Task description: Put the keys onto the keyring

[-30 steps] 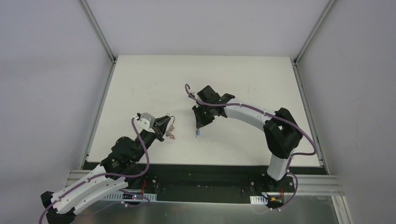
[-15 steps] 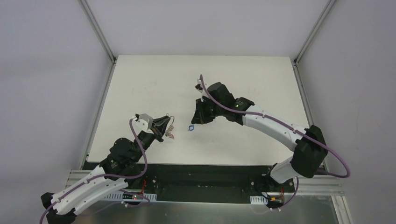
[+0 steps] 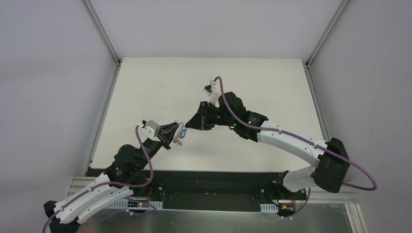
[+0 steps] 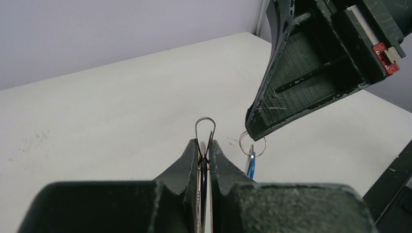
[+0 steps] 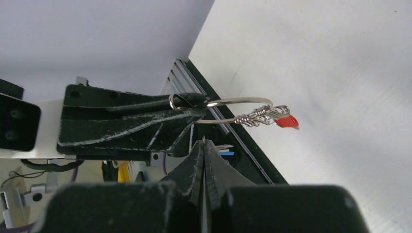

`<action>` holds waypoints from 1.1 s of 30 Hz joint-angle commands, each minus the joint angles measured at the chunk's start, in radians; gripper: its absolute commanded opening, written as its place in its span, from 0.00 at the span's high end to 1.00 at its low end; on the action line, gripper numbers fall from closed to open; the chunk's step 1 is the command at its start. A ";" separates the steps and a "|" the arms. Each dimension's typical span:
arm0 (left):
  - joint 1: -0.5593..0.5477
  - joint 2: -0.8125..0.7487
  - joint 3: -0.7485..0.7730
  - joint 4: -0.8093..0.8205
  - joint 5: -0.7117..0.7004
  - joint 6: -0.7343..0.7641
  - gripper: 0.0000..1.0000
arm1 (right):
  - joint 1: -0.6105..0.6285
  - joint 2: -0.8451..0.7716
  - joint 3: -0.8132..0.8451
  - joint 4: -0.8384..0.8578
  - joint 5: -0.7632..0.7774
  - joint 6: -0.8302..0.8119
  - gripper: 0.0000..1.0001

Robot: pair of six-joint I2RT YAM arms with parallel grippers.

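Observation:
My left gripper [image 3: 173, 130] [image 4: 204, 144] is shut on the keyring [image 5: 239, 109], a thin silver ring whose loop end sticks out past the fingertips [image 4: 205, 129]. In the right wrist view the ring carries a bunch of small silver keys [image 5: 256, 117] and the red-headed key [image 5: 286, 121]. My right gripper [image 3: 189, 125] [image 5: 204, 142] is shut on a small split ring [image 4: 252, 144] from which the blue-headed key [image 4: 250, 164] [image 3: 182, 135] hangs. Its tip [image 4: 254, 132] is just right of the keyring loop, a small gap apart, above the table.
The white table [image 3: 145, 87] has raised metal rails at its left [image 3: 104, 107] and right [image 3: 318, 111] edges. The near edge has a black strip and metal rail [image 3: 209, 187] by the arm bases. Grey walls enclose the cell.
My right arm has reached left and up, carrying the blue key from mid-table to right beside the left gripper. The left gripper has stayed almost in place with the keyring.

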 commanded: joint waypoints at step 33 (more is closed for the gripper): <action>-0.008 -0.124 -0.164 0.409 0.253 0.097 1.00 | 0.108 -0.180 -0.304 0.543 0.249 0.477 1.00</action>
